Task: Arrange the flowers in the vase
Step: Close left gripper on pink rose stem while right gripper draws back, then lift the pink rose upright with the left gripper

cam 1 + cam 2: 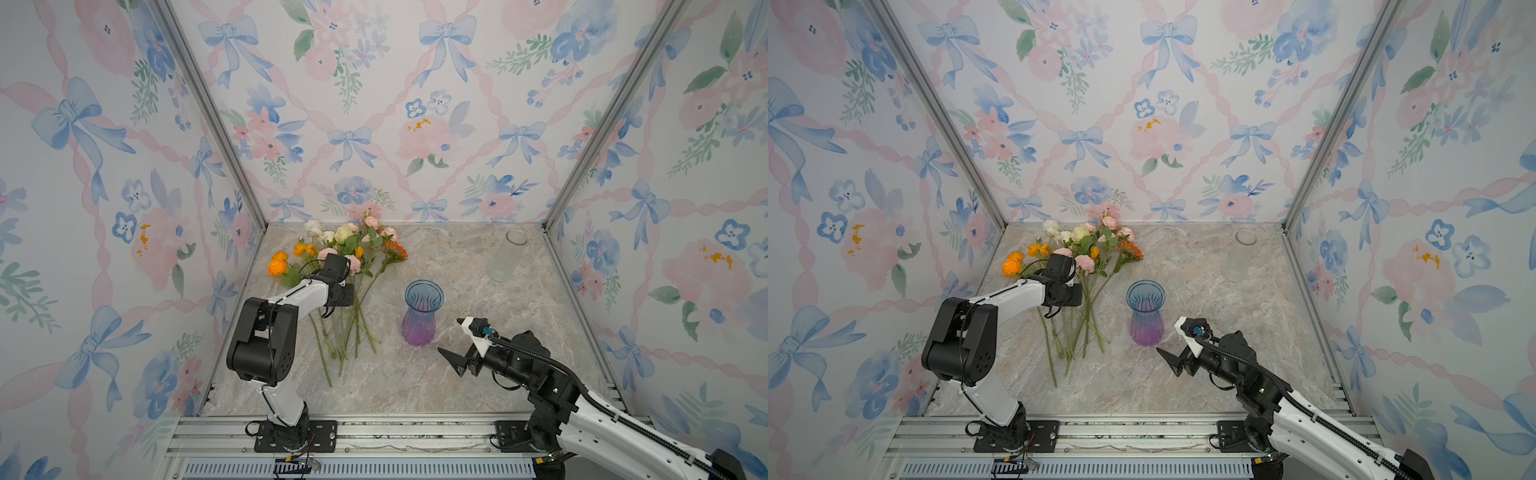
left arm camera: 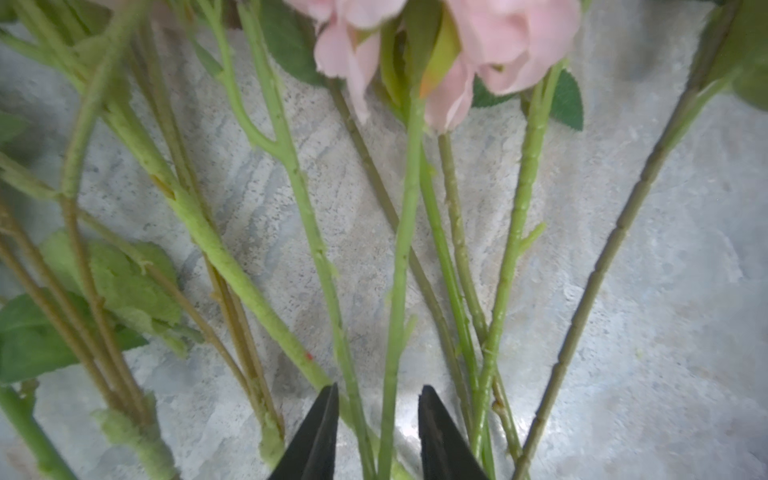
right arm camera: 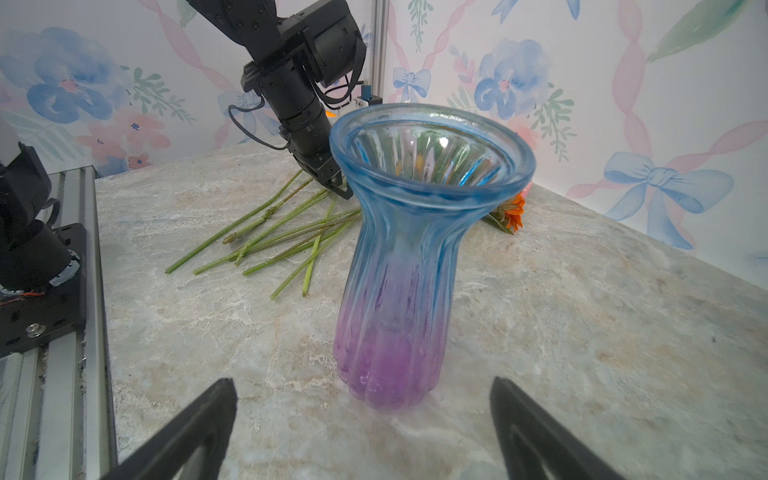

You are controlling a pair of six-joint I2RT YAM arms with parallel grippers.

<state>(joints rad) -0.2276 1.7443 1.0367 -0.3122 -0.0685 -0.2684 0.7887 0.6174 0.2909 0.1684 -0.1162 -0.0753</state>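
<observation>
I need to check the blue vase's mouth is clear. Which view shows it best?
Right wrist view: the blue vase stands close, its open mouth and ribbed inside plainly visible, nothing in it. Both top views show it small, from above. The left wrist view misses it.

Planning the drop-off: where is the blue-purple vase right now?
In both top views the vase stands upright near the middle, right of the flowers, ahead of the open right gripper.

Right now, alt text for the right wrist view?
A ribbed blue-to-purple glass vase stands empty on the marble table, ahead of the open right gripper. Behind it, the left gripper is down among the flowers lying flat.
</observation>
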